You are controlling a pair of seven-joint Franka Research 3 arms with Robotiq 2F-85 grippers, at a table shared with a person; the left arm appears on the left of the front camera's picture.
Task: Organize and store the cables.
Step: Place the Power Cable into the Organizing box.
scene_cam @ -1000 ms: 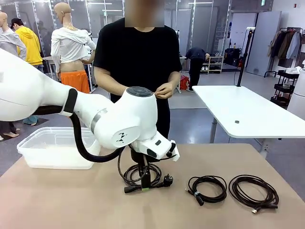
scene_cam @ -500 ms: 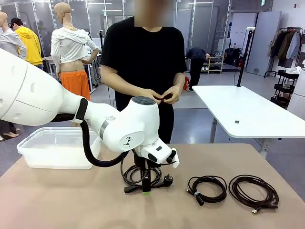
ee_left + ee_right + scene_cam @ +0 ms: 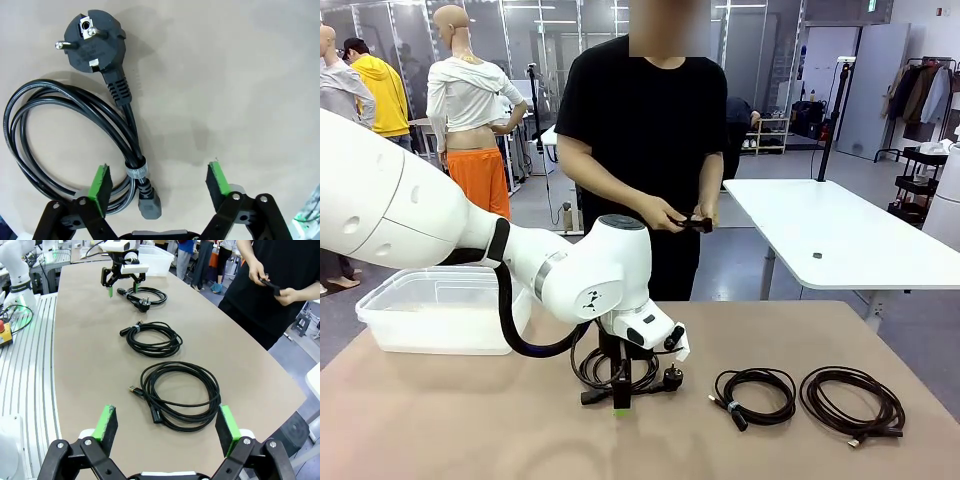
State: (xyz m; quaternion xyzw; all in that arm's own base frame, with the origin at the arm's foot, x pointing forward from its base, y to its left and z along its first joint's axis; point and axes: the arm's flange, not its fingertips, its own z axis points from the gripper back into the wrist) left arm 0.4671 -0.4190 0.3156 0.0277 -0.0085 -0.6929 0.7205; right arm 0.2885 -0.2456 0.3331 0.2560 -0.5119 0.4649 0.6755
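Three coiled black cables lie in a row on the tan table [image 3: 470,430]. The left cable [image 3: 592,368], with a round plug [image 3: 95,45] and a tie around it, lies under my left gripper [image 3: 621,400]. In the left wrist view that gripper [image 3: 159,181] is open, its green pads straddling the tied part and small connector of this cable [image 3: 131,120], close to the table. The middle cable [image 3: 754,376] and the right cable [image 3: 850,373] lie untouched. My right gripper [image 3: 167,432] hangs open above the table edge, near the right cable [image 3: 180,417].
A clear plastic bin [image 3: 380,305] stands at the table's back left. A person at the far side holds a small black thing [image 3: 692,222] in both hands. Bare table lies in front of the cables.
My left gripper has come down over the left cable, nearly to the table. The person's hands have dropped lower and now hold a small black thing.
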